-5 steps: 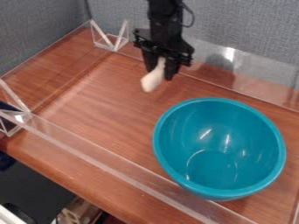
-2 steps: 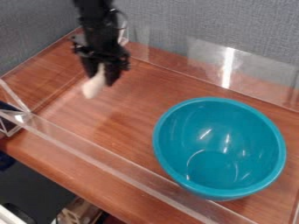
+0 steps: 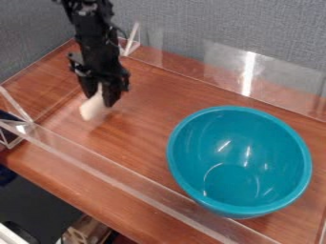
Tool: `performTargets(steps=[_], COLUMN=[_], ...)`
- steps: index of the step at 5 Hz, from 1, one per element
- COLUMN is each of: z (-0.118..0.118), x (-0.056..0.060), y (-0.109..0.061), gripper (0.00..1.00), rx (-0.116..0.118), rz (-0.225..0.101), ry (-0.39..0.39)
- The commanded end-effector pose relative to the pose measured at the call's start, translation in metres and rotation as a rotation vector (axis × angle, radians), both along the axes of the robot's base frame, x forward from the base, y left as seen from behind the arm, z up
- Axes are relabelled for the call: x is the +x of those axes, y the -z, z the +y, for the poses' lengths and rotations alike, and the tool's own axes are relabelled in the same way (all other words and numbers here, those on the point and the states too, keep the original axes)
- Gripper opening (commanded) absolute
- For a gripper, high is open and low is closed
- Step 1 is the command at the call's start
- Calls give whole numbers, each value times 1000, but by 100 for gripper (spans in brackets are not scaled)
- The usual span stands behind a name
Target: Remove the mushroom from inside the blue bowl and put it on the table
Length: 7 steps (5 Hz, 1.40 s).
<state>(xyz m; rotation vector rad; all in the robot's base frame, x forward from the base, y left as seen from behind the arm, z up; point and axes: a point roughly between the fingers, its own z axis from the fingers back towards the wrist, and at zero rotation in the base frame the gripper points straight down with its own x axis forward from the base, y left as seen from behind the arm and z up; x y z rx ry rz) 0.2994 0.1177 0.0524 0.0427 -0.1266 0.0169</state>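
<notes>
My black gripper [image 3: 99, 95] points straight down over the left part of the table [image 3: 152, 114]. Its fingers are shut on the mushroom [image 3: 91, 108], whose cream-white cap sticks out below them, low over or touching the wood; I cannot tell which. The stem is between the fingers. The blue bowl [image 3: 239, 160] stands at the right, well away from the gripper, and its inside holds nothing.
Low clear acrylic walls [image 3: 95, 167] run along the table's front, left and back edges. A clear bracket [image 3: 13, 129] stands at the left wall. A grey partition rises behind the table.
The gripper has carried the mushroom from the back centre to the left, nearer the front, and lower toward the wood. The bowl has not moved.
</notes>
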Motion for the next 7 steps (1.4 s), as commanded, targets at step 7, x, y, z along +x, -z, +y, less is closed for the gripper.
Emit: performTargets(steps=[7], z=[-24], x=[-24], y=[-29], gripper=[100], rx=[-62], rz=[-59], ry=[38])
